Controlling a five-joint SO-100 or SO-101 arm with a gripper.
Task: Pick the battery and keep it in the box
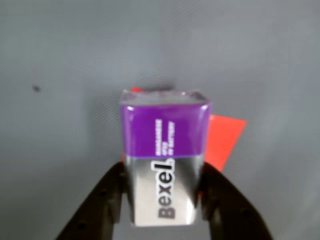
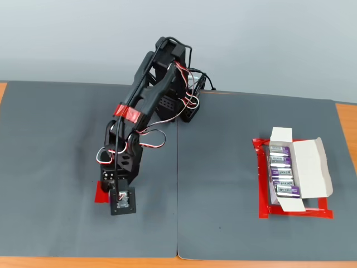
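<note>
Your hand (image 1: 165, 210) was clamped on the battery (image 1: 165, 165), one black finger on each silver side, purple end pointing to 12 o'clock in the wrist view. In the fixed view it sat over a red patch (image 2: 100, 192) on the grey worktop (image 2: 56, 139). The box (image 2: 298, 170) lay well apart toward 3 o'clock, lid open, batteries inside.

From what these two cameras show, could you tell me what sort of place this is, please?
Probably a tabletop robot practice station rather than a home or factory. Dark grey mats cover a wooden table, red tape marks where the white box sits, and the small arm's gripper holds a battery.
</note>
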